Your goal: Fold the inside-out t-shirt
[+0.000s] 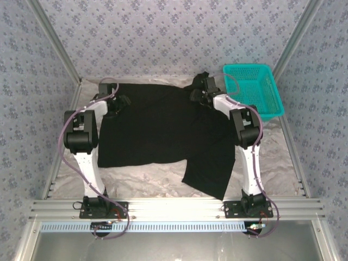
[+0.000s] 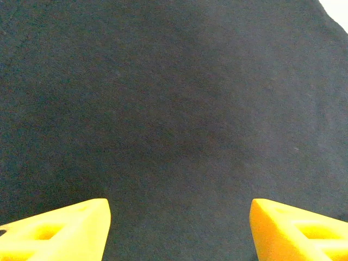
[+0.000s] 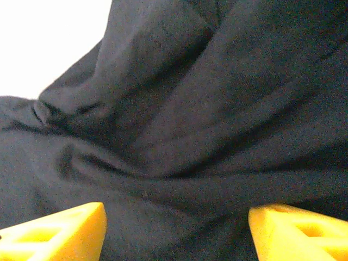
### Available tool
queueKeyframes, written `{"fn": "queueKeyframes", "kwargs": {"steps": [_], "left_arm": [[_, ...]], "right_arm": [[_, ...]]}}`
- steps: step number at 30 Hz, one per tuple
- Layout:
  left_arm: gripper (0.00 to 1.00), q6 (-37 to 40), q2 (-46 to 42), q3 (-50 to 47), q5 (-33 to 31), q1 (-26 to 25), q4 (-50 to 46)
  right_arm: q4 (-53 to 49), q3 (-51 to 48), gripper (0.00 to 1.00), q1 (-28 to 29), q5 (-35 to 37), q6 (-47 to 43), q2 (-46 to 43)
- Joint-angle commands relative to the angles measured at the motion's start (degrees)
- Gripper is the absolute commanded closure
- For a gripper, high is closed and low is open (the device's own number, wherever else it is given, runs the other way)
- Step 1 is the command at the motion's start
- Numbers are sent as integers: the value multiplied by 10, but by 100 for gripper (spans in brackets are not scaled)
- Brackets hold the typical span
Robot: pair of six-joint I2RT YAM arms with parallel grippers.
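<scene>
Bare table [image 1: 157, 182] showed along the near edge; a teal basket [image 1: 254, 87] crowded the far right corner. The black t-shirt [image 1: 157, 125] lay spread mid-table, flat leftward, bunched rightward. The left tool [image 2: 179, 204] and right tool [image 3: 176, 206] gaped open over it.

Black t-shirt [image 1: 163, 128] spread mostly flat on table [image 1: 147, 179], far-right corner bunched, one flap reaching near-right.

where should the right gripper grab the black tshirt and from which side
Probably the raised ridge of bunched cloth at the far right corner of the t-shirt, beside the teal basket. Bring the right gripper straight down, open jaws straddling the ridge. There the fabric stands up in folds; elsewhere it lies flat, with little to pinch.
</scene>
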Motion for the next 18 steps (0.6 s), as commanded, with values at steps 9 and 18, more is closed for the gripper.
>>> {"fn": "queueKeyframes", "kwargs": {"steps": [9,18], "left_arm": [[32,-20,114,152,72,12,-79],[27,18,-77,68,27,15,-78]], "right_arm": [[-69,136,30,-11,-36,40,90],[-101,-24,25,4,-47,-101,-139]]}}
